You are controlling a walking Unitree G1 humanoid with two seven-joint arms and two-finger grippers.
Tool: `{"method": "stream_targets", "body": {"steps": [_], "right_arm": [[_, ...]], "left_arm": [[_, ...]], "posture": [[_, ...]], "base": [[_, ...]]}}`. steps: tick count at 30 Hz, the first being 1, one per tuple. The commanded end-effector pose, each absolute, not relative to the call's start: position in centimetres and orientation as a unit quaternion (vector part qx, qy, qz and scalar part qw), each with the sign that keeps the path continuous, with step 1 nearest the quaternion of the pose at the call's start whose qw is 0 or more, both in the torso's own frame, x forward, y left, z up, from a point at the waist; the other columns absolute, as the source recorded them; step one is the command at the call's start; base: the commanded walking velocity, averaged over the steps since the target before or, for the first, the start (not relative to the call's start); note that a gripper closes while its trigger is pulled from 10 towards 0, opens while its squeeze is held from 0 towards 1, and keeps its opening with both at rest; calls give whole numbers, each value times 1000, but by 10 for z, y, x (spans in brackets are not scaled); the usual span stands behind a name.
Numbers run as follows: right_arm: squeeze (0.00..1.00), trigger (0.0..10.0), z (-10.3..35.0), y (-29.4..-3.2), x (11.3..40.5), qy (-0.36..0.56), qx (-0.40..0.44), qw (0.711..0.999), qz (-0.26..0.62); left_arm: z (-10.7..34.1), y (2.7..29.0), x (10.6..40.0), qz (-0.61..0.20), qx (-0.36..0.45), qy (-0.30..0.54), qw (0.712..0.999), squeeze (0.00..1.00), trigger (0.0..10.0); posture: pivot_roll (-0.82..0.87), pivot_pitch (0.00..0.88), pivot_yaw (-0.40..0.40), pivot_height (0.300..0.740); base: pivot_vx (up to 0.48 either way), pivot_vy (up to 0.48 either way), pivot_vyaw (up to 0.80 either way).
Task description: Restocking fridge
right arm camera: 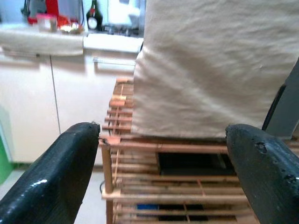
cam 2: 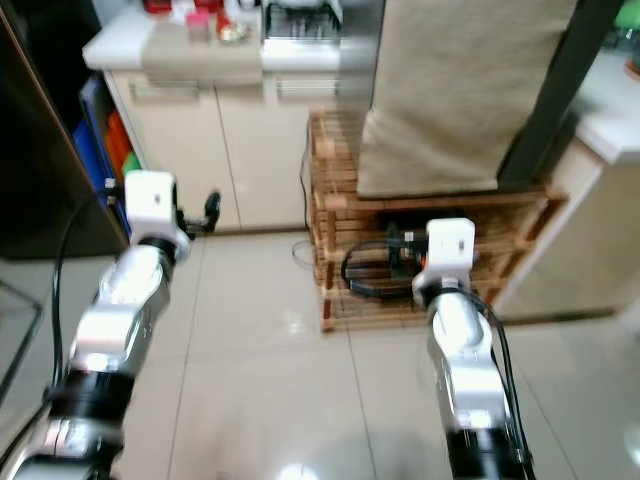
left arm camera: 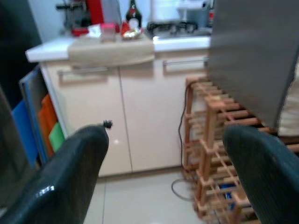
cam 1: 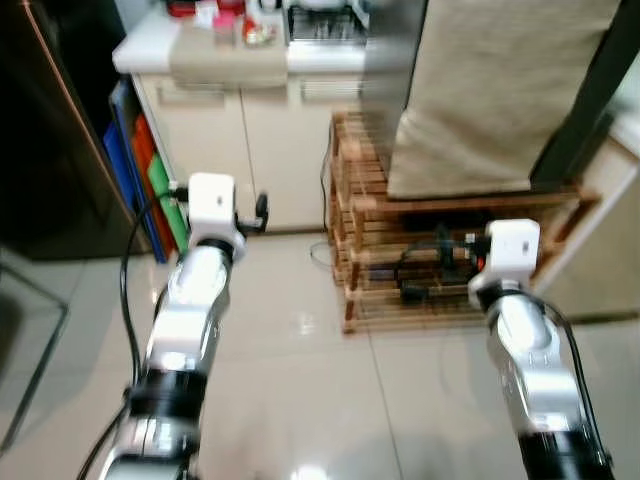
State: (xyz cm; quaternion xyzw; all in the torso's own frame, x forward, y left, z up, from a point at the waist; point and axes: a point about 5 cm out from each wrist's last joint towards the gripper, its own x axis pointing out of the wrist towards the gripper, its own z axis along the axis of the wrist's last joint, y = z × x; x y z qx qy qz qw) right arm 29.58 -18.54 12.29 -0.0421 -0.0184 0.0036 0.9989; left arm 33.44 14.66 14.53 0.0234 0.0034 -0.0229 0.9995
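Observation:
A tall grey appliance (cam 1: pixel 392 60) stands ahead on a wooden slatted rack (cam 1: pixel 365 200), with a beige cloth (cam 1: pixel 490 90) draped down its front. Both silver arms reach forward over the tiled floor. My left gripper (left arm camera: pixel 163 140) is open with nothing between its fingers and points at the cream cabinet doors (left arm camera: pixel 140 107) left of the rack. My right gripper (right arm camera: pixel 163 135) is also open and empty, aimed at the rack just below the cloth's hem (right arm camera: pixel 210 70). In the head views the left gripper (cam 1: pixel 255 212) shows short of the cabinets, and the right gripper (cam 1: pixel 458 252) is close to the rack's front.
A white counter (cam 1: pixel 150 50) carries a folded towel, a dark bottle (left arm camera: pixel 133 14) and red items. Blue, orange and green boards (cam 1: pixel 150 180) lean between the cabinets and a dark tall unit (cam 1: pixel 50 130) on the left. Dark boxy things lie inside the rack. Glossy tiled floor (cam 1: pixel 300 380) lies below.

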Motion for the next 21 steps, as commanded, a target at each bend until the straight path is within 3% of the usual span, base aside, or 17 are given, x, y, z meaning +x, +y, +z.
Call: {"method": "stream_targets", "body": {"steps": [1,21], "right_arm": [[314,10000,125,-194,296,-20,-41,999,-10],[318,10000,124,-189,298,-18,-27,999,-7]], "left_arm": [[146,137,335,-36,26,0,999,0,10000],[148,132,332,-60,15,-13,998,0,10000]], "posture": [[-80,0,32,740],[-73,0,30,740]], "base": [[428,0,0],[428,0,0]]}}
